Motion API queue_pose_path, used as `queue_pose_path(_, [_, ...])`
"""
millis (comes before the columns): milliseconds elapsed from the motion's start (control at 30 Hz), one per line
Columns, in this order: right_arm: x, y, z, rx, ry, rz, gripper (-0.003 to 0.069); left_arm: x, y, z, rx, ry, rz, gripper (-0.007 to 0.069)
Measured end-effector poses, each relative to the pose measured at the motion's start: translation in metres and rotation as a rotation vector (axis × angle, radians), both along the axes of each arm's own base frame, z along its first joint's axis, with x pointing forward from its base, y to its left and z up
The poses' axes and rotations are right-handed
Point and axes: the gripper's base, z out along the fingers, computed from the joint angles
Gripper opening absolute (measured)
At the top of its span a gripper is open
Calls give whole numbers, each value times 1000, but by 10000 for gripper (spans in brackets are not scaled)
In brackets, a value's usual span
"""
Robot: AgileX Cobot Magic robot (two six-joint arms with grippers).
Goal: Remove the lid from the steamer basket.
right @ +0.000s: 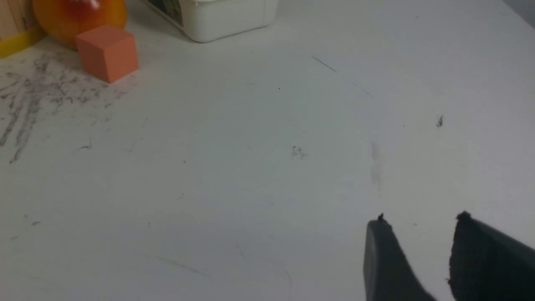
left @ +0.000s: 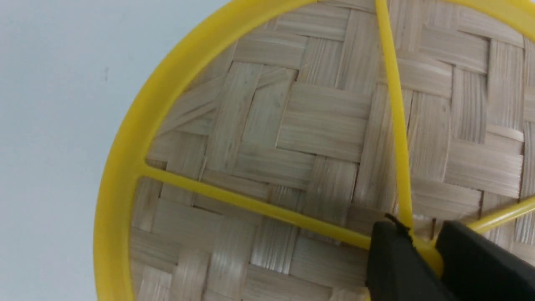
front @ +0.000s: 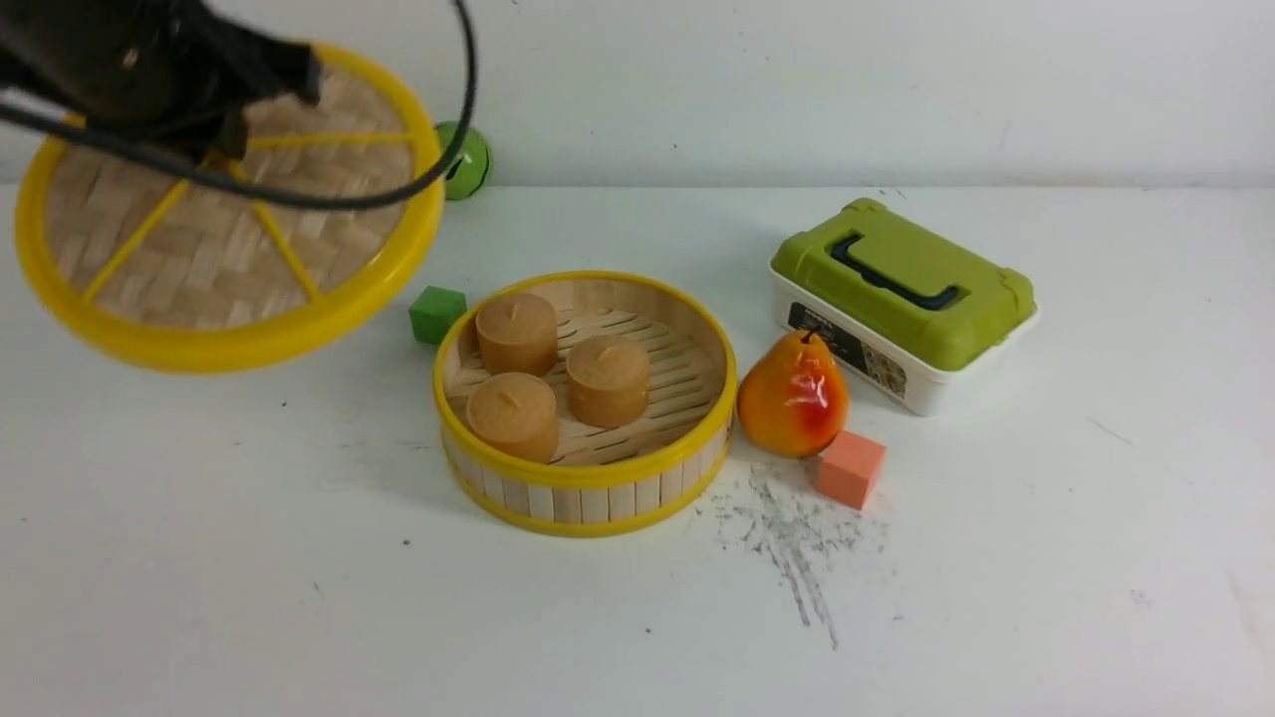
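Near the steamer basket (front: 588, 498), white box (front: 958, 383), dark label (front: 847, 349), lettering apparently unreadable.

Woven bamboo lid (front: 199, 249) with glossy yellow plastic rim; wooden-slat steamer basket (front: 588, 476); glossy pear (front: 792, 398); matt, scuffed white table (front: 996, 597)

lid (front: 229, 269) left of steamer basket (front: 588, 480), pear (front: 792, 398) right
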Motion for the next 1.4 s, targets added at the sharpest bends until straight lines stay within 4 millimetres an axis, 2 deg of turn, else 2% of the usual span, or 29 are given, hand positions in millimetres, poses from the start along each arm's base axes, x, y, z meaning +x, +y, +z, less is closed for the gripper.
queue_pose_path(100, [0, 0, 0, 0, 0, 0, 240, 2, 17, -49, -64, 73, 54, 111])
queue_pose_path(167, [0, 0, 0, 0, 0, 0, 240, 3, 22, -62, -77, 89, 69, 111])
queue_pose_path(233, [0, 0, 0, 0, 0, 0, 240, 9, 28, -88, -92, 115, 90, 111])
queue_pose_path(267, [0, 0, 0, 0, 0, 0, 240, 9, 28, -88, -93, 115, 90, 111])
queue_pose_path(500, [0, 0, 0, 0, 0, 0, 240, 32, 27, -144, -93, 214, 95, 111])
queue_pose_path(600, [0, 0, 0, 0, 0, 0, 240, 37, 27, -163, -96, 256, 101, 111])
queue_pose_path(767, [0, 0, 0, 0, 0, 0, 240, 41, 26, -173, -100, 261, 102, 111])
queue_pose_path(867, [0, 0, 0, 0, 0, 0, 240, 43, 26, -172, -104, 244, 101, 133])
queue_pose_path(967, [0, 0, 0, 0, 0, 0, 240, 43, 26, -171, -115, 235, 108, 197])
queue_pose_path(1100, [0, 0, 0, 0, 0, 0, 240, 38, 25, -150, -137, 185, 114, 276])
queue_pose_path(1167, [0, 0, 0, 0, 0, 0, 240, 32, 26, -128, -144, 133, 112, 285])
queue_pose_path(1200, [0, 0, 0, 0, 0, 0, 240, 25, 26, -111, -149, 94, 108, 274])
queue_pose_path(1233, [0, 0, 0, 0, 0, 0, 240, 24, 26, -107, -150, 87, 108, 274])
queue_pose_path(1300, [0, 0, 0, 0, 0, 0, 240, -2, 27, -53, -156, -51, 78, 200])
queue_pose_path(1333, [0, 0, 0, 0, 0, 0, 240, -10, 27, -40, -163, -88, 71, 177])
queue_pose_path(1367, [0, 0, 0, 0, 0, 0, 240, -30, 27, -9, -169, -180, 49, 120])
queue_pose_path(1400, [0, 0, 0, 0, 0, 0, 240, -44, 26, 8, -181, -233, 38, 85])
